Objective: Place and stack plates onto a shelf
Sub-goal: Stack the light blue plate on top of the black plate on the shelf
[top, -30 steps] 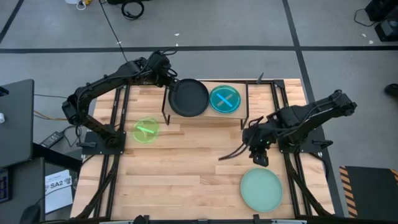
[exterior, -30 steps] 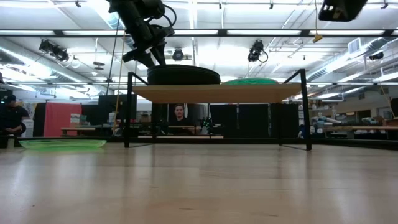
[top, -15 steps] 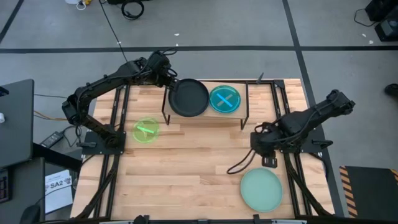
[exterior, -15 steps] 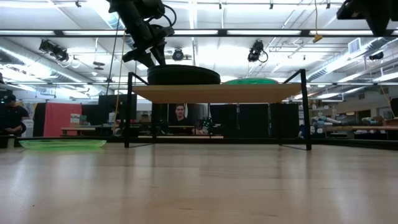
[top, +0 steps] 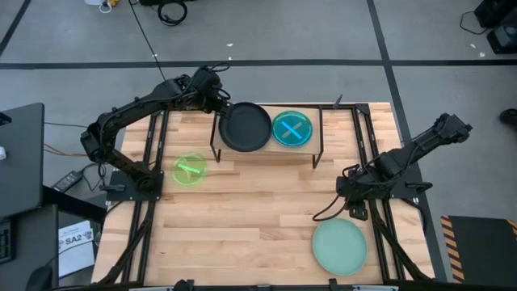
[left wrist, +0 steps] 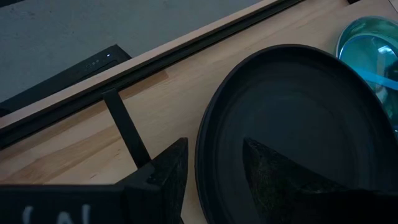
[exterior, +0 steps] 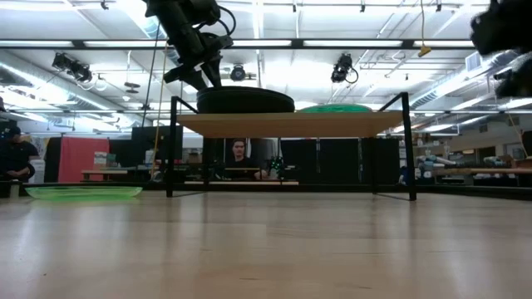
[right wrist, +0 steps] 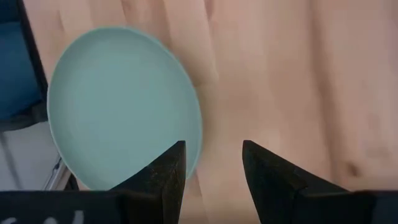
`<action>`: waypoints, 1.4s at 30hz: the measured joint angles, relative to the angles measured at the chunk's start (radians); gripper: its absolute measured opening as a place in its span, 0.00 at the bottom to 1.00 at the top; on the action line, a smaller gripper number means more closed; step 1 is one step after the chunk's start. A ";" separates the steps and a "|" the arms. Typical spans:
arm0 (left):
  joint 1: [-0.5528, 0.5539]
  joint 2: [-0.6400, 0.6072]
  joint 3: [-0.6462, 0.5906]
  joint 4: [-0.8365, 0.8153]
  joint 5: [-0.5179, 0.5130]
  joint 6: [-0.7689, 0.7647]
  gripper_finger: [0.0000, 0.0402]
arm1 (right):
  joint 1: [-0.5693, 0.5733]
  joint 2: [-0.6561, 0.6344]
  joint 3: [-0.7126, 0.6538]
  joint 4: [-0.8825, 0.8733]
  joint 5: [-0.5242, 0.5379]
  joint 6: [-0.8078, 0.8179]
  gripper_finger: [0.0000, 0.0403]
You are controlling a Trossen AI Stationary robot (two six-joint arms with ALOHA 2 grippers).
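Two plates on shelf | lime plate, mint plate on table

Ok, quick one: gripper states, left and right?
Left gripper: open, its fingers straddle the black plate's rim on the shelf.
Right gripper: open, empty, above the mint plate.

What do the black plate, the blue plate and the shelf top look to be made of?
Black plate: matte, opaque, possibly melamine or ceramic; no glare. Blue plate: translucent, likely plastic or glass; the wood shows through. Shelf top: light wood planks, grain visible.
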 joint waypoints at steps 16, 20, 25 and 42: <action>0.000 0.000 0.000 0.000 0.000 0.000 0.40 | 0.000 -0.005 -0.351 0.552 -0.175 0.114 0.41; 0.000 0.000 0.000 0.000 0.000 0.000 0.40 | 0.000 0.004 -0.360 0.554 -0.156 0.119 0.41; 0.000 0.000 0.000 0.000 0.000 0.000 0.40 | 0.001 0.020 -0.360 0.552 -0.132 0.114 0.41; 0.000 0.000 0.000 0.000 0.000 0.000 0.40 | 0.001 0.029 -0.360 0.527 -0.092 0.111 0.40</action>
